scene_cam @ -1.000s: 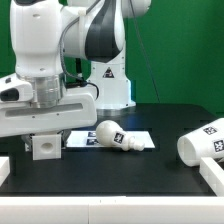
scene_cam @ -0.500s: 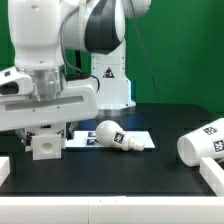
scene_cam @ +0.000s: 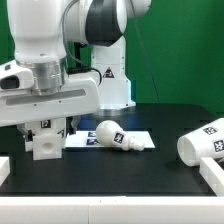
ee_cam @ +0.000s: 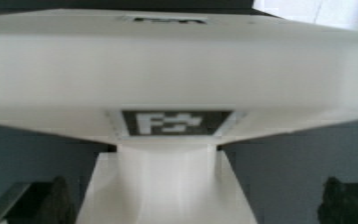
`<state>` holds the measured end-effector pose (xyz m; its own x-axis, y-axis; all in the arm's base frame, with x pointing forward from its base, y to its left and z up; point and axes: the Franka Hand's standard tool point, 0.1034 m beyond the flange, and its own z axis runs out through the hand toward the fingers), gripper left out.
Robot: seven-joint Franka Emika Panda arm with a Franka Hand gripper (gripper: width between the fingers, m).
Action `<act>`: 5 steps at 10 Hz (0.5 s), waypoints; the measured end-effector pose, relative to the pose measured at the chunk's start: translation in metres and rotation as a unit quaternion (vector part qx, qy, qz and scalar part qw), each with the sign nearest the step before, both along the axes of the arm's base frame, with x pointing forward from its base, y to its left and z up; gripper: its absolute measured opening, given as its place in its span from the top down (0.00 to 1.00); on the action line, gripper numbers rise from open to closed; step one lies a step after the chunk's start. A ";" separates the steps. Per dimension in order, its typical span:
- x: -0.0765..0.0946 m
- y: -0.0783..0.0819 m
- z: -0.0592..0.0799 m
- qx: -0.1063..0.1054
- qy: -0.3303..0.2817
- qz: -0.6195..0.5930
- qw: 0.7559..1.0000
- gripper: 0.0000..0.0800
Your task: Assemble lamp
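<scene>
Lamp base (scene_cam: pixel 45 146) stands lower left of the exterior view on the black table (scene_cam: pixel 120 175). Probably rigid, light, smooth plastic, so take it by the flat opposite sides. Gripper (ee_cam: pixel 194 203) is over it, jaws wide, holding nothing. Bulb (scene_cam: pixel 113 135) lies centre, shade (scene_cam: pixel 205 143) at the right edge.

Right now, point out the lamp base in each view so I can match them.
Exterior view: the lamp base sits at the exterior view's left, directly under the gripper.
Wrist view: the lamp base fills most of the picture, its tag near the middle.
Shared landmark: the open gripper's dark fingers either side of it.
</scene>
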<state>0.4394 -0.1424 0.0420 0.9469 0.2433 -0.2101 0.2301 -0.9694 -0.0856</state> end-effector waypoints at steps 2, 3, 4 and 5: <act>0.000 0.000 0.000 0.000 0.000 0.000 1.000 0.13; 0.000 -0.001 0.002 -0.004 0.005 0.005 1.000 0.13; 0.006 -0.003 0.009 -0.021 0.012 0.017 1.000 0.13; 0.017 0.001 0.014 -0.047 0.008 0.013 0.999 0.13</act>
<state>0.4564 -0.1417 0.0558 0.9369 0.2462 -0.2482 0.2544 -0.9671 0.0011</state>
